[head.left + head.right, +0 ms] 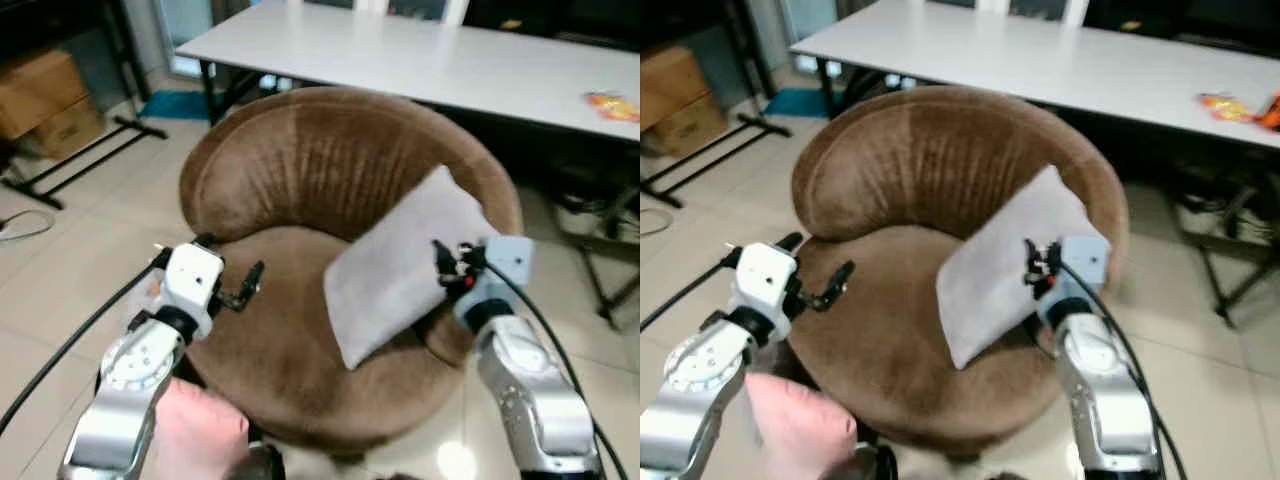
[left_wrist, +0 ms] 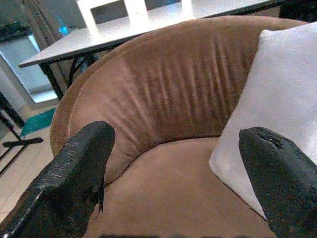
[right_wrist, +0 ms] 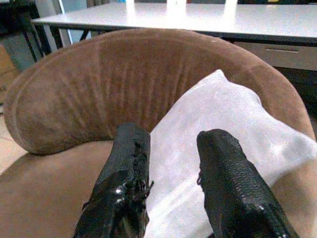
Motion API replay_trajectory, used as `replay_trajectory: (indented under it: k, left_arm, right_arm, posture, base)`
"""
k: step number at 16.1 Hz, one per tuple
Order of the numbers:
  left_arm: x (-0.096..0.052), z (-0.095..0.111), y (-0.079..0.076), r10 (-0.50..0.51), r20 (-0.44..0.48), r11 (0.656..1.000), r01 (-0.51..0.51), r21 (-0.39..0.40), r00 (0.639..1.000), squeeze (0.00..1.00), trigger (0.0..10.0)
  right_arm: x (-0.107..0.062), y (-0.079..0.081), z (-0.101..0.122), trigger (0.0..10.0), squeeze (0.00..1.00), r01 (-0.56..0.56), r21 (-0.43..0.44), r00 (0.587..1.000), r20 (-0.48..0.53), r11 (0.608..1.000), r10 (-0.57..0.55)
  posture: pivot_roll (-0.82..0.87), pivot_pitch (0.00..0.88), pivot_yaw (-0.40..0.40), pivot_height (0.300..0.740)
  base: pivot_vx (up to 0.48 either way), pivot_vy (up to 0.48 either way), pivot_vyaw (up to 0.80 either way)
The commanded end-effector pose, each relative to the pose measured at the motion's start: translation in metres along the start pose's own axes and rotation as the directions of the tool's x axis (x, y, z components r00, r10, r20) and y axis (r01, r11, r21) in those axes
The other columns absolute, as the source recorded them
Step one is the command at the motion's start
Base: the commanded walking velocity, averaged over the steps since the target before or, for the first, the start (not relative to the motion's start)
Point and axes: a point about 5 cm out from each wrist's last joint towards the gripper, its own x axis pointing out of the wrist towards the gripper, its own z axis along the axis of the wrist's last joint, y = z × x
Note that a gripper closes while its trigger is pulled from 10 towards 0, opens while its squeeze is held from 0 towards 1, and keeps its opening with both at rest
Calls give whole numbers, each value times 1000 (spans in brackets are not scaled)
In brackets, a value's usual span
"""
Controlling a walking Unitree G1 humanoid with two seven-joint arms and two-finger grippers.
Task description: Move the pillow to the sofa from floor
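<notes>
Your robot stands over a round brown velvet sofa (image 1: 300, 200), where the grey pillow (image 1: 400, 265) already lies tilted on the seat, its upper corner leaning against the curved backrest toward the sofa's right side and its lower corner resting on the cushion. Your right tool (image 3: 171, 183) sits just in front of the pillow's lower right edge; the wrist view along its two black fingers (image 3: 124, 178) shows them slightly parted with pale fabric visible between them, gripping nothing, though whether the tips brush the pillow cannot be told. Your left tool (image 2: 173, 183) hovers over the sofa's left front edge, its fingers (image 2: 74, 173) spread wide, the bare seat and the pillow's near edge framed between them, well apart from the cushion. A long white table (image 1: 400, 50) runs behind the sofa, carrying a small orange packet (image 1: 612, 103) near its right end. Cardboard boxes (image 1: 40, 100) sit at the far left beside a black metal stand (image 1: 90, 150), and a teal mat (image 1: 175, 103) lies on the tiled floor (image 1: 80, 270) under the table's left end. A pink blurred shape (image 1: 200, 430) shows low in the head views beside your left arm; what it is cannot be told
</notes>
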Motion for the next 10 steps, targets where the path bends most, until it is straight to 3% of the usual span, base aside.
replay_trajectory:
  k: [1, 6, 10]
  left_arm:
    - [-2, 0, 0, 12, -5, 1000, -12, 5, 1000, 0, 10000]
    - [-6, -1, 1, 31, -10, 1000, -31, 0, 999, 0, 10000]
    - [-7, -3, 4, 73, -15, 997, -74, -24, 997, 0, 10000]
  right_arm:
    - [0, -6, 2, 10000, 0, 19, -16, 1000, -6, 1000, -19]
    - [-1, -7, 2, 10000, 0, 15, -6, 999, -29, 1000, -15]
    - [-3, -11, -4, 10000, 0, 26, -4, 998, -56, 1000, -26]
  posture:
    - [-51, 0, 5, 740]
    - [-34, 0, -13, 740]
    - [-33, 0, -14, 740]
  base:
    - [-262, 0, 0]
    - [-251, 0, 0]
    - [0, 0, 0]
